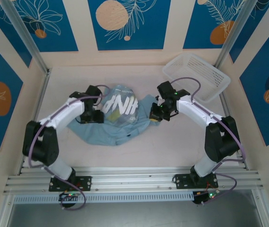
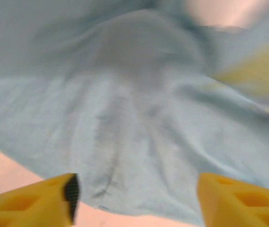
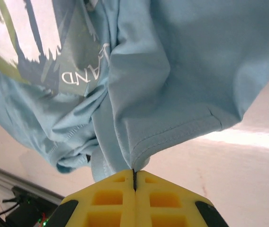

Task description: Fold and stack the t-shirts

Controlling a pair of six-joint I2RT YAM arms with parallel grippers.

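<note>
Pinching: your right gripper (image 3: 134, 182) was closed on the t-shirt (image 3: 182, 71) hem
Left gripper (image 2: 137, 189): you had its fingers apart over the t-shirt

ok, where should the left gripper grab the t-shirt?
The stitched hem edge of the t-shirt, straight ahead between the fingers of the open left gripper. It's a thin free edge low against the table; the right gripper pinches another edge.

My white-shelled, black-jointed arms (image 1: 61, 113) trail purple cables (image 1: 190, 79); left end effector (image 2: 137, 189) and right end effector (image 3: 134, 182) carry yellow moulded plastic fingers (image 3: 111, 201).
</note>
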